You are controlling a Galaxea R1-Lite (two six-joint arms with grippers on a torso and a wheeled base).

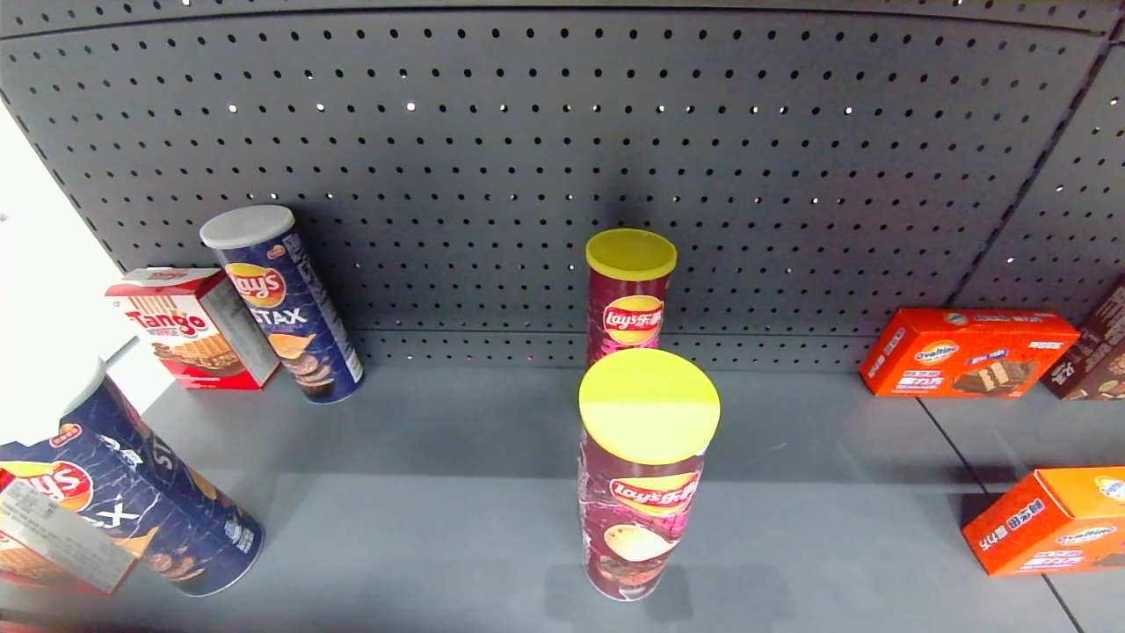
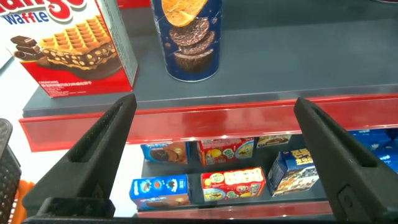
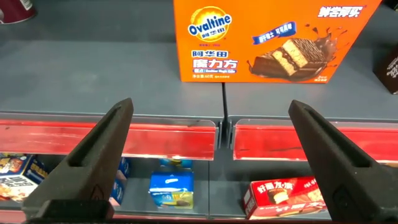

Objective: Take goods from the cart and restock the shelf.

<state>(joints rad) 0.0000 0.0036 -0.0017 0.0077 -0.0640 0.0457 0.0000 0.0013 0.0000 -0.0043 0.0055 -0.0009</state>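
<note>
On the shelf (image 1: 422, 492) the front chip can (image 1: 642, 501) and rear chip can (image 1: 629, 308) stand upright mid-shelf, seemingly just apart. The left claw (image 2: 214, 106) is spread wide and empty near a blue can (image 2: 186, 37). The right claw (image 3: 211, 106), equally wide and empty, faces an orange box (image 3: 267, 40).

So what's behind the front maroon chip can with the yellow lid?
A second yellow-lidded maroon can stands upright behind the front can, near the pegboard panel. The front can's lid covers the rear can's base, so anything low between them is hidden.
</note>
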